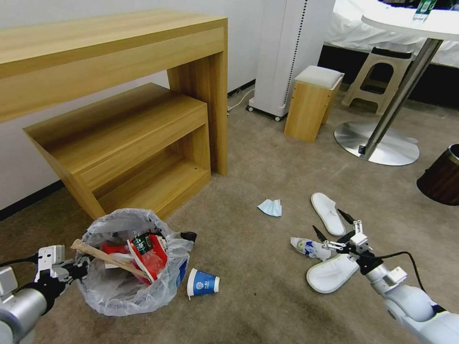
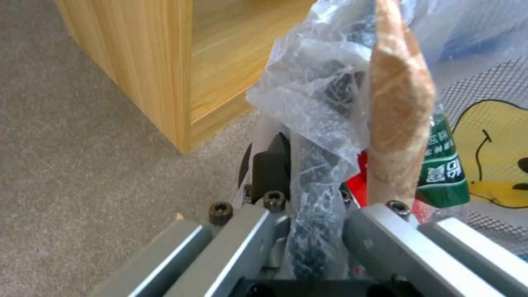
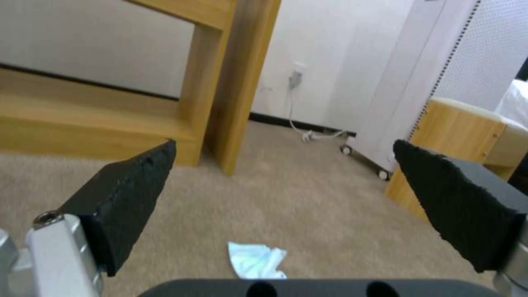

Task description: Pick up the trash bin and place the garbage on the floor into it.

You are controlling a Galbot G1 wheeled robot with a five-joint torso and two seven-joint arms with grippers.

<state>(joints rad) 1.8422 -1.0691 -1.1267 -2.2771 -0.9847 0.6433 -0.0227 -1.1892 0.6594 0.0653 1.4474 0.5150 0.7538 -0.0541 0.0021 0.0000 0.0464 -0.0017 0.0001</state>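
Left gripper (image 1: pixel 79 272) clamps the plastic-lined rim of the trash bin (image 1: pixel 129 260) at its 9 o'clock, presumably to carry it; a green label inside is unreadable; a blue-white cup (image 1: pixel 202 283) lies at the bin's 4 o'clock; right gripper (image 1: pixel 334 227), jaws wide and empty, hovers over the slippers (image 1: pixel 330 273), light-blue mask (image 3: pixel 256 260) ahead.

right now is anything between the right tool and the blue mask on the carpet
Nothing visible. The right tool is open, and bare carpet lies between it and the mask. The slippers and crumpled wrapper lie off that line.
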